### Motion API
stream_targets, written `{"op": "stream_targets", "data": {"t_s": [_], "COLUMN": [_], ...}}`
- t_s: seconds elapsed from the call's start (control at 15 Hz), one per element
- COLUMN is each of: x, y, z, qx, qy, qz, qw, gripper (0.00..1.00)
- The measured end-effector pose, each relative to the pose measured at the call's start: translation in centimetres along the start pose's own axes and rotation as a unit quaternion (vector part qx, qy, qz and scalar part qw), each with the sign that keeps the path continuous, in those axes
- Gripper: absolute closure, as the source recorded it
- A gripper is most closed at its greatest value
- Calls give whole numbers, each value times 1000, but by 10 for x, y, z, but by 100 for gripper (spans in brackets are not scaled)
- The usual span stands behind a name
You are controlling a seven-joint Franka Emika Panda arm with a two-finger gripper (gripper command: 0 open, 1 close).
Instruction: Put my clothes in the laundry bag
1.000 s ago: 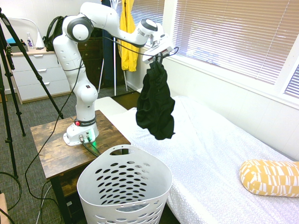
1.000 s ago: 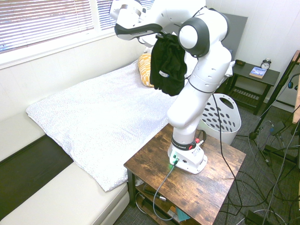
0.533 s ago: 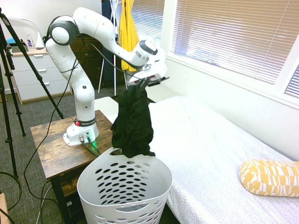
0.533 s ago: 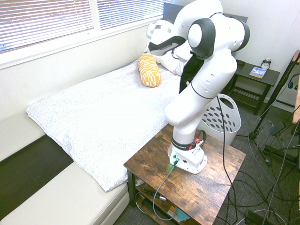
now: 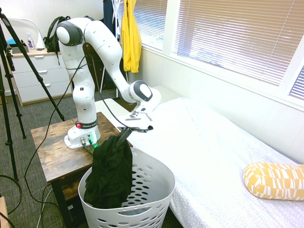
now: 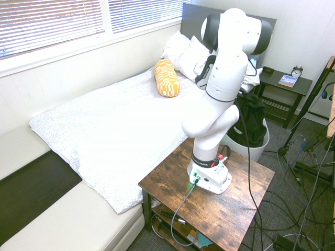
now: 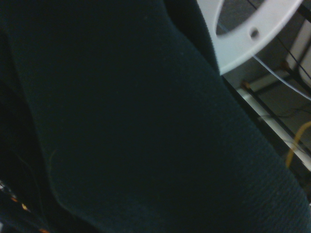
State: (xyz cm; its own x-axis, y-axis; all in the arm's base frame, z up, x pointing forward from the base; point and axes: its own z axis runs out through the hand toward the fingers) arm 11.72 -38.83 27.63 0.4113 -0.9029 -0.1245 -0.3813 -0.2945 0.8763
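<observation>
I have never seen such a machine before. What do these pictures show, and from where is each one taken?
The machine is one white jointed robot arm, standing on a brown wooden table. Its two-finger gripper is closed on a black fabric garment, which hangs into a round white plastic laundry basket with oval holes. On the bed lies a yellow-and-white patterned bolster pillow. Two room cameras look at the arm from opposite sides. The third camera sits on the wrist; up close, the dark cloth fills most of its picture.
</observation>
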Motion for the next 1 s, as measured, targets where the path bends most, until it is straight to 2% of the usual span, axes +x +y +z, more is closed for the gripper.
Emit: {"op": "stream_targets", "data": {"t_s": [0.07, 0.13, 0.47, 1.0], "x": [5, 9, 10, 20], "y": [-10, -22, -112, -129], "z": [13, 23, 63, 79], "qx": [8, 20, 76, 88], "qy": [-5, -6, -6, -8], "qz": [7, 23, 79, 92], "qw": [1000, 1000, 994, 992], "gripper": [100, 0, 0, 0]}}
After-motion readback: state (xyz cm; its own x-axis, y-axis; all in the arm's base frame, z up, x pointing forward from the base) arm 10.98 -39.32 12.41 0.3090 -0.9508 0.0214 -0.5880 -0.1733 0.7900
